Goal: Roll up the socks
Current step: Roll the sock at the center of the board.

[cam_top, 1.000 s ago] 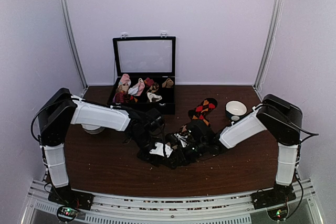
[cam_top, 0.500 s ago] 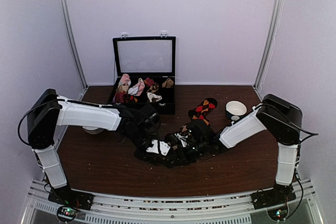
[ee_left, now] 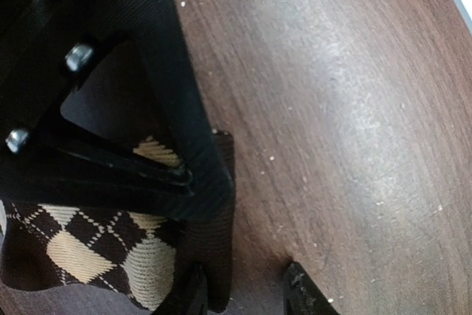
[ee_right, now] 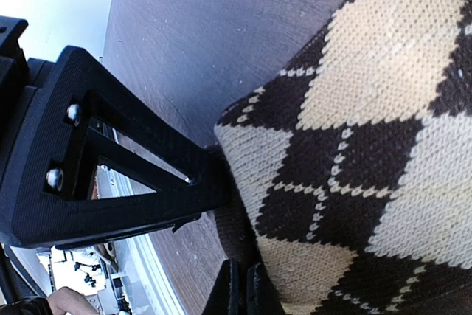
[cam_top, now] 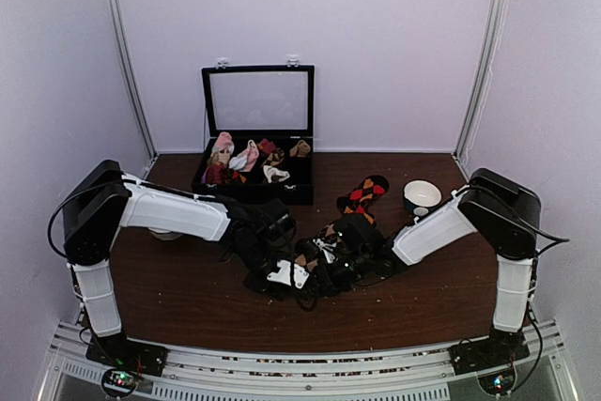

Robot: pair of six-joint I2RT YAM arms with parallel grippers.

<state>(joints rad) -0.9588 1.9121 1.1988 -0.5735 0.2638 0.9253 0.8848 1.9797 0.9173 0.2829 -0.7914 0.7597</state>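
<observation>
A black argyle sock with tan diamonds (ee_right: 383, 145) lies bunched on the table's middle (cam_top: 326, 235), under both grippers. My right gripper (ee_right: 245, 293) is shut, its tips pinching the sock's dark edge; in the top view it is low at the sock (cam_top: 321, 264). The left gripper (ee_left: 247, 294) is beside it (cam_top: 284, 275), jaws apart over bare wood, with one fingertip (ee_left: 193, 293) against the sock's black edge (ee_left: 214, 256). A second sock with red and orange diamonds (cam_top: 363, 194) lies flat behind them.
An open black case (cam_top: 299, 196) with pink, white and other sock bundles stands at the back centre, lid (cam_top: 258, 100) upright. A white bowl (cam_top: 422, 196) sits at back right. A white dish (cam_top: 167, 230) shows under the left arm.
The left arm swung out to the left and came back. Its jaws widened, then narrowed again beside the sock. The right gripper has stayed shut in place.
</observation>
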